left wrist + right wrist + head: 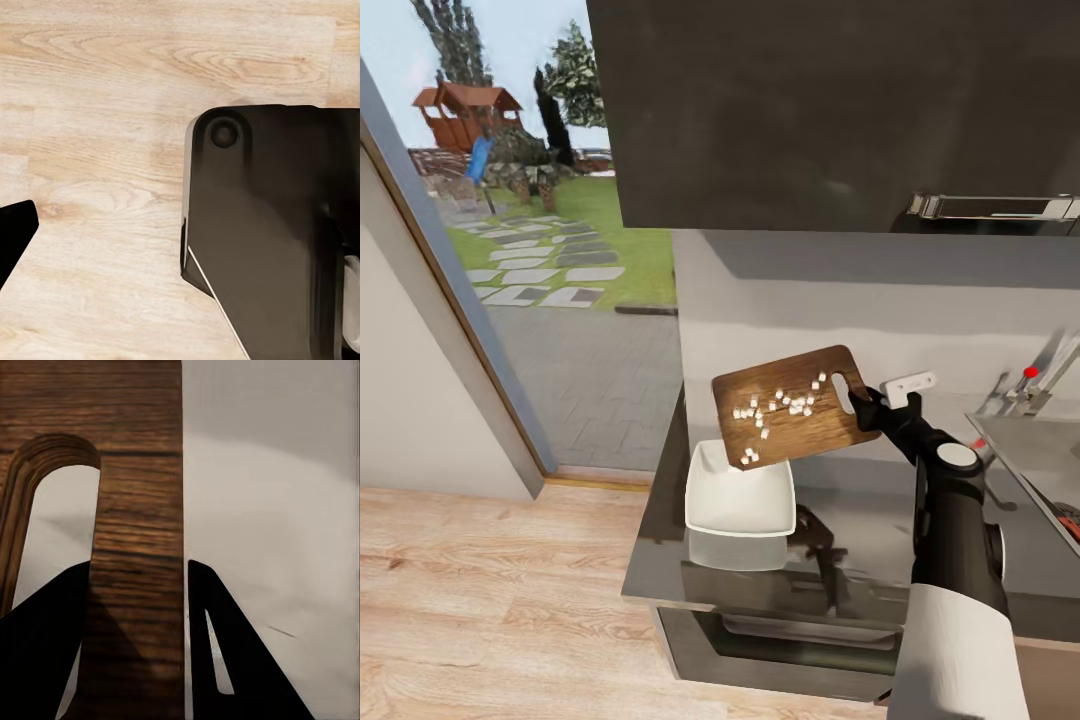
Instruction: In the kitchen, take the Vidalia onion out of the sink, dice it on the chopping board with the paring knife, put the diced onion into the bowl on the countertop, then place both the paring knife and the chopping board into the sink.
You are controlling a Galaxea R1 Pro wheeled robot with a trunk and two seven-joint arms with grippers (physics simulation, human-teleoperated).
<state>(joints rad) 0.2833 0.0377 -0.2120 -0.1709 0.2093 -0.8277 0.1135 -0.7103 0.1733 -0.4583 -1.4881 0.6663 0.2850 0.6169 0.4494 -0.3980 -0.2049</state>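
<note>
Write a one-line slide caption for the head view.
Right gripper tilts the chopping board, sliding diced onion toward the white bowl on the countertop.

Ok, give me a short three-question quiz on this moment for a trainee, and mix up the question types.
1. True or false: the chopping board lies flat on the countertop.
2. Multiple choice: the right gripper grips the board at
A. its slot-handle end
B. the end nearest the bowl
C. the middle of a long edge
3. Fill in: the diced onion bits sit on the ____.

Key
1. False. The board is lifted and tilted, its low end over the white bowl.
2. A. The right wrist view shows a finger on each side of the wood beside the slot.
3. Board. None are visible in the bowl yet.
</note>
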